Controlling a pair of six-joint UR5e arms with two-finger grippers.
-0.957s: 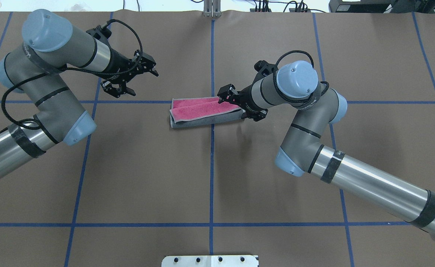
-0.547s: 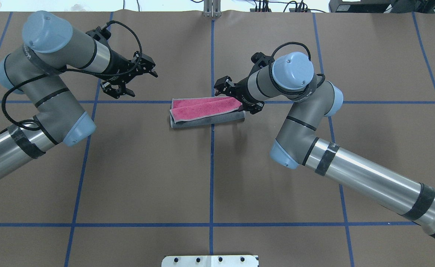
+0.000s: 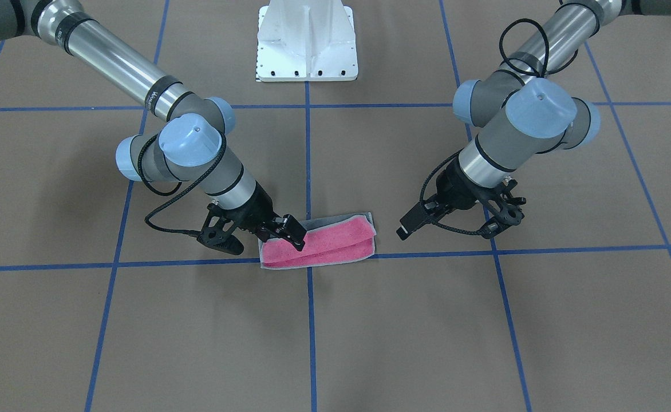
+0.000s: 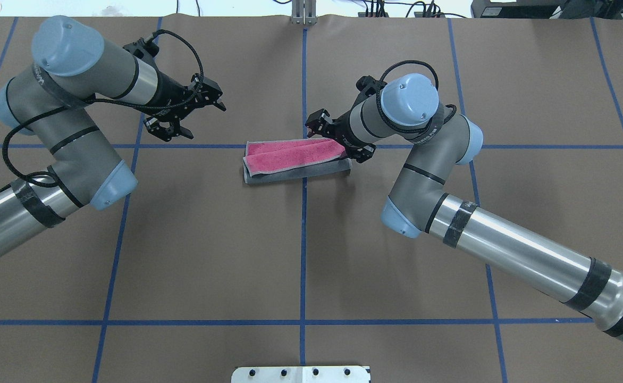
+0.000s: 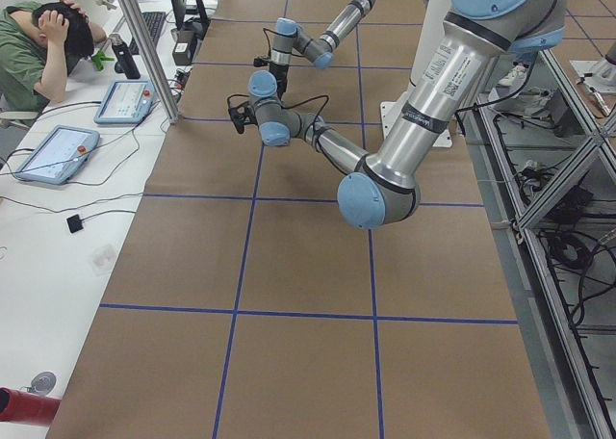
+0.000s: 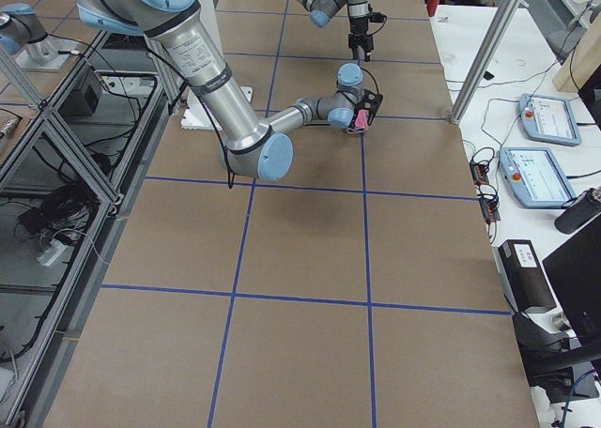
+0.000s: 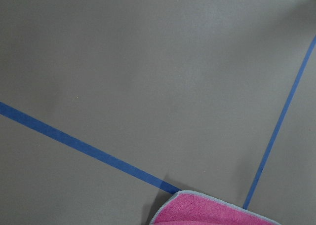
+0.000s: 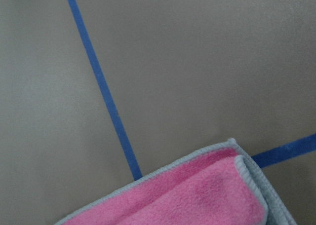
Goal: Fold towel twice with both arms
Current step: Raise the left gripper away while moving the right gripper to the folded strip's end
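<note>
The towel (image 4: 295,158) lies folded into a long strip at the table's middle, pink face up, with a grey layer along its near edge. It also shows in the front view (image 3: 327,243). My right gripper (image 4: 339,139) is open over the towel's right end. In the front view (image 3: 258,237) one finger (image 3: 292,232) is above the pink face and the other stands off the cloth. My left gripper (image 4: 193,113) is open and empty, well left of the towel, and also shows in the front view (image 3: 456,226). Both wrist views show a towel corner (image 7: 212,211) (image 8: 197,195).
Blue tape lines (image 4: 303,239) divide the brown table cover into squares. The white pedestal base (image 3: 307,40) stands at the robot's side. A metal post (image 4: 303,13) is at the far edge. An operator (image 5: 38,44) sits beyond the table with tablets.
My right gripper has moved a little away from the robot and leftward along the towel's right end, still open. The towel and my left arm have not moved.
</note>
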